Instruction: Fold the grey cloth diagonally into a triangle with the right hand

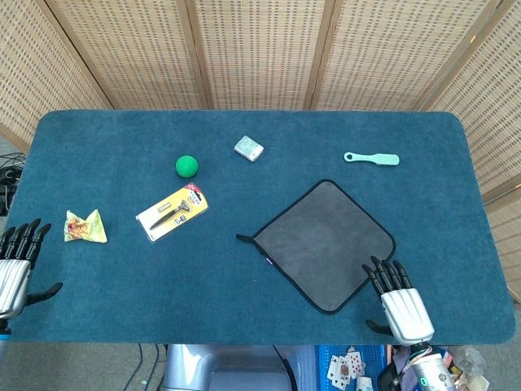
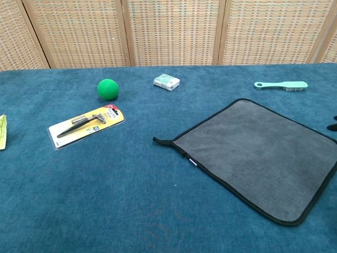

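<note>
The grey cloth (image 1: 324,243) with black edging lies flat as a diamond on the blue table, right of centre; the chest view shows the cloth (image 2: 258,155) spread out too. My right hand (image 1: 400,303) hovers at the table's near edge, fingers spread, its fingertips (image 1: 384,274) just off the cloth's near-right edge, holding nothing. In the chest view only dark fingertips (image 2: 332,125) show at the right border. My left hand (image 1: 14,265) rests open at the far left near corner, far from the cloth.
A green ball (image 1: 187,166), a packaged razor (image 1: 172,211), a small white packet (image 1: 248,148), a mint brush (image 1: 371,158) and a yellow wrapper (image 1: 85,227) lie scattered on the blue table (image 1: 244,309). Wicker screens stand behind.
</note>
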Available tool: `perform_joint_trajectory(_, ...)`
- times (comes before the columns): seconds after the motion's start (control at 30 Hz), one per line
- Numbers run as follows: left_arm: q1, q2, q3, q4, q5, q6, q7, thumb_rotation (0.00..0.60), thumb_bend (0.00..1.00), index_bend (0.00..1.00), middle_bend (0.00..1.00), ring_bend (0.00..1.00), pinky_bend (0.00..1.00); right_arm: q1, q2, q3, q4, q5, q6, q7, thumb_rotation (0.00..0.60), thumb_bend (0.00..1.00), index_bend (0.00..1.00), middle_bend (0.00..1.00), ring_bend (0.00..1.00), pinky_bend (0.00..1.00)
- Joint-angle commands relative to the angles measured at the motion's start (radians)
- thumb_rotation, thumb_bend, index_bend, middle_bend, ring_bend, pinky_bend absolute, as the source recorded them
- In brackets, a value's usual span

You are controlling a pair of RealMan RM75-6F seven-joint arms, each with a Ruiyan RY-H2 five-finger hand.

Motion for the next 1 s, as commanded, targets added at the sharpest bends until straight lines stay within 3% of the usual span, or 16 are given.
perform_joint_trajectory(0.03, -0.001, -0.001, 0.0, 0.001, 0.0, -0.003, 0.0, 0.6, 0.11, 0.0, 0.0, 0.0, 0.0, 0.002, -0.024, -0.002, 0.013, 0.015, -0.013, -0.003, 0.6, 0.0, 0.05, 0.0, 0.0, 0.0)
perform_joint_trajectory(1.0, -0.007, -0.008, 0.005, 0.003, 0.004, -0.012, 0.006, 0.6, 0.11, 0.0, 0.0, 0.0, 0.0, 0.034, -0.264, 0.047, 0.185, 0.089, -0.054, 0.033, 0.6, 0.0, 0.05, 0.0, 0.0, 0.0)
